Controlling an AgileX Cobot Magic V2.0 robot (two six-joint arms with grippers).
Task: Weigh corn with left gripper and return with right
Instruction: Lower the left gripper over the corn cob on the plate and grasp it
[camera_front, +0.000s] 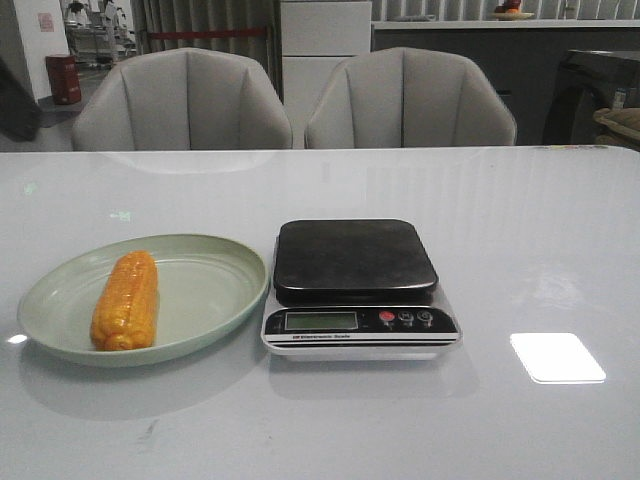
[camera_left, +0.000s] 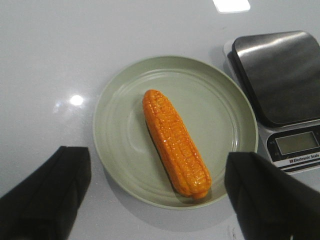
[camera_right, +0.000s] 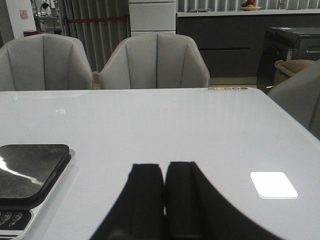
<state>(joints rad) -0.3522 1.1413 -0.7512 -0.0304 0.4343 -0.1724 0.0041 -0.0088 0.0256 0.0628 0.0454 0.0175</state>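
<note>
The orange-yellow corn (camera_front: 126, 300) lies lengthwise on a pale green plate (camera_front: 215, 290) at the table's left. The scale (camera_front: 358, 285) with a dark platform stands just right of the plate. Only part of my left gripper shows in the front view. In the left wrist view my left gripper (camera_left: 157, 192) hangs above the plate (camera_left: 120, 150), wide open and empty, its fingers either side of the near end of the corn (camera_left: 175, 142); the scale (camera_left: 280, 80) shows too. In the right wrist view my right gripper (camera_right: 164, 172) is shut and empty over bare table, right of the scale (camera_right: 27, 167).
Two grey chairs (camera_front: 185, 100) stand behind the table's far edge. A bright light reflection (camera_front: 557, 357) lies on the glossy white table to the right of the scale.
</note>
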